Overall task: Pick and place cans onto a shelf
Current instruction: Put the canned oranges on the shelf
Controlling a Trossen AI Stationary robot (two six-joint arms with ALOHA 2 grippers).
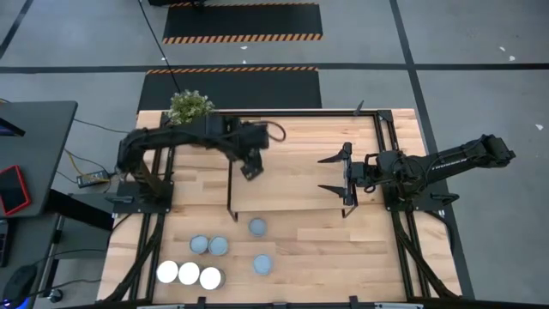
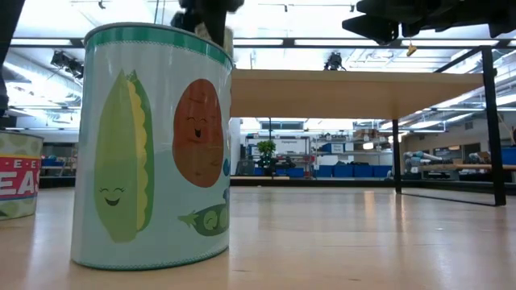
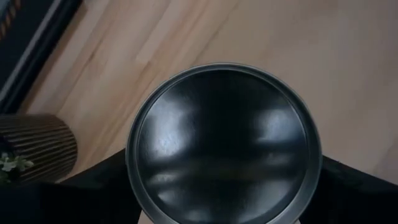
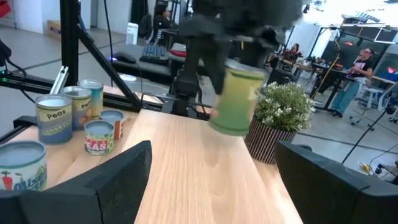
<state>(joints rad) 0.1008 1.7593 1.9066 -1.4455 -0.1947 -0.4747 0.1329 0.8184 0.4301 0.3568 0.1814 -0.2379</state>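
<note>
My left gripper hangs over the left part of the shelf, a light-wood board on black rod frames, and is shut on a green-labelled can. In the left wrist view that can's dark shiny round end fills the picture. Several other cans stand upright on the tabletop near the front edge, among them a bluish-topped one and a white-topped one. My right gripper stands open and level over the shelf's right part, with nothing between its fingers. My left gripper pinches the can's side wall between its two fingers, one on each side. The fingers come steeply from above, slanting. The can hangs below them, slightly tilted, lifted clear above the shelf board.
A potted green plant stands at the table's far left corner, close to the held can. In the low view a large can with vegetable pictures stands right in front. Black frame rods rise at the shelf's short ends.
</note>
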